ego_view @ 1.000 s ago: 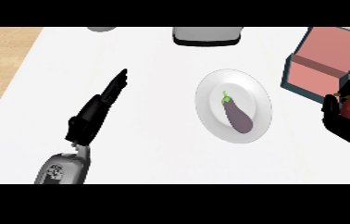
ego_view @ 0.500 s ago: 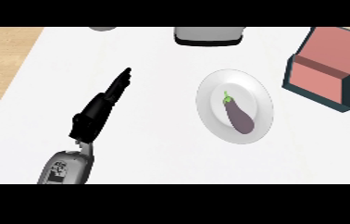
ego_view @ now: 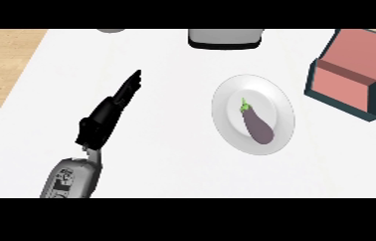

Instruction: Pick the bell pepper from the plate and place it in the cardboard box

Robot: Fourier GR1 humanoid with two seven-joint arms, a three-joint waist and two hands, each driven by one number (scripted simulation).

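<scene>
A white plate (ego_view: 228,98) lies on the white counter, right of centre. On it rests a purple eggplant (ego_view: 257,125) with a green stem; no bell pepper shows. At the right edge stands a box (ego_view: 349,75) with dark teal walls and a pinkish-red inside, partly cut off by the view. My left hand (ego_view: 106,113) lies left of centre, fingers straight and pointing up and to the right, open and holding nothing, well apart from the plate. My right hand is out of view.
A grey and black container (ego_view: 225,38) stands at the counter's far edge, above the plate. A small grey round thing (ego_view: 112,30) peeks in at the top left. A wooden strip (ego_view: 16,56) borders the counter on the left.
My right hand, seen at the right edge a second ago, has left the view. My left hand has stayed in about the same place.
</scene>
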